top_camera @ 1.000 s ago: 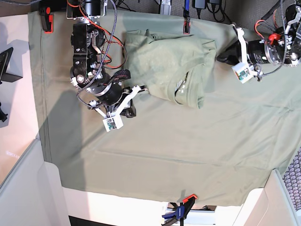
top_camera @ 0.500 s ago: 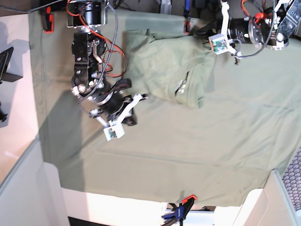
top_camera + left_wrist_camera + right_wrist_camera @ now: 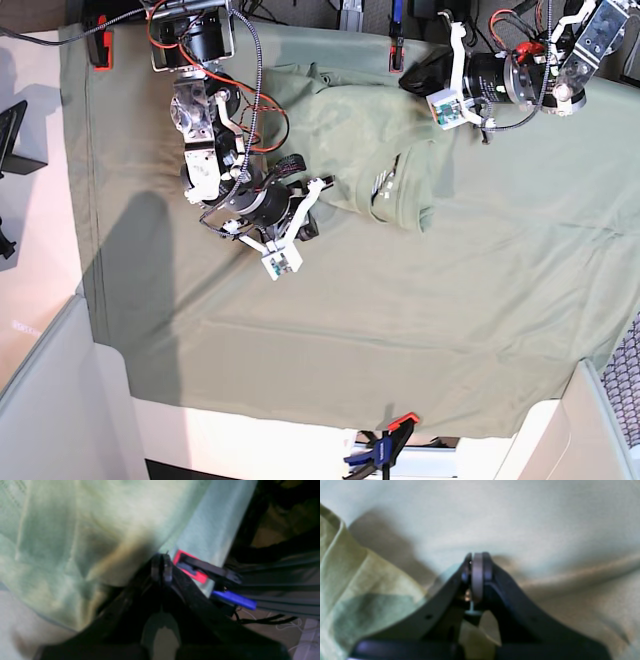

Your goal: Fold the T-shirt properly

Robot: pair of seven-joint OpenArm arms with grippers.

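The pale sage-green T-shirt (image 3: 350,130) lies bunched and partly folded at the back middle of the greyer-green tablecloth (image 3: 400,320). My left gripper (image 3: 410,80) is at the shirt's back right edge, beside an orange clamp (image 3: 397,55). In the left wrist view its jaws (image 3: 161,567) are pressed together right at the edge of the shirt (image 3: 75,530), with no fabric visible between them. My right gripper (image 3: 318,195) is by the shirt's front left edge. In the right wrist view it (image 3: 477,565) is shut and empty over the tablecloth (image 3: 520,517), with the shirt (image 3: 350,580) to its left.
Orange clamps pin the tablecloth at the back left (image 3: 100,45) and front edge (image 3: 385,445). The clamp next to my left gripper shows red with a blue handle (image 3: 235,600). White panels stand at the front left (image 3: 50,400) and front right (image 3: 600,420).
My left gripper has swung left along the back edge to the shirt's back right corner. My right gripper has shifted right, closer to the shirt's front left edge.
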